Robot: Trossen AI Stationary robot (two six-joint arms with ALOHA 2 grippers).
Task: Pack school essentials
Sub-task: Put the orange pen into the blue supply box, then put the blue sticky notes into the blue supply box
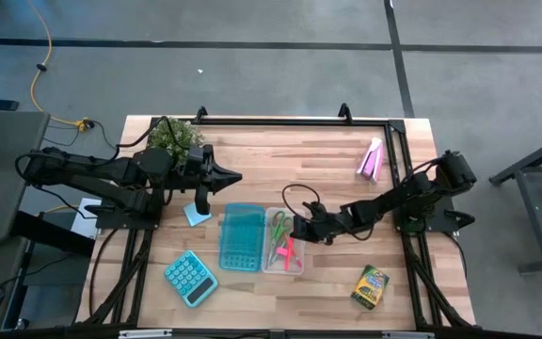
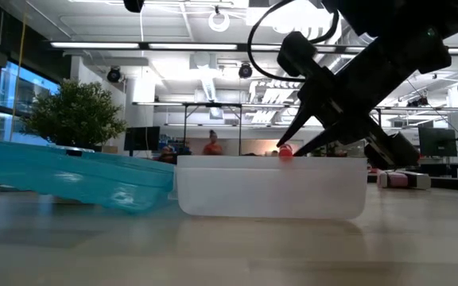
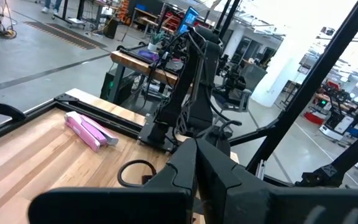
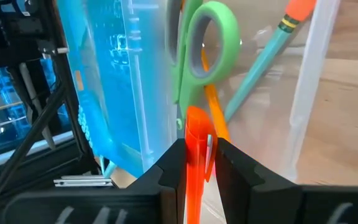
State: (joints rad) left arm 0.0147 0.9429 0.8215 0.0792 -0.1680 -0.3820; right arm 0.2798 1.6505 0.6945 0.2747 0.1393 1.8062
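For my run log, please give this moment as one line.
right gripper: shut on orange-pink marker, over clear plastic box | left gripper: shut, idle above table | green-handled scissors: in box

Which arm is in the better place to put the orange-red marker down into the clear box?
The right. Its gripper is shut on the orange-red marker over the clear box, beside the green scissors. The left gripper is shut, holds nothing, and waits near the plant.

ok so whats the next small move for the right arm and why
Probably open and release: the right end effector is shut on the pink marker, already over the clear tray where the green-handled scissors lie.
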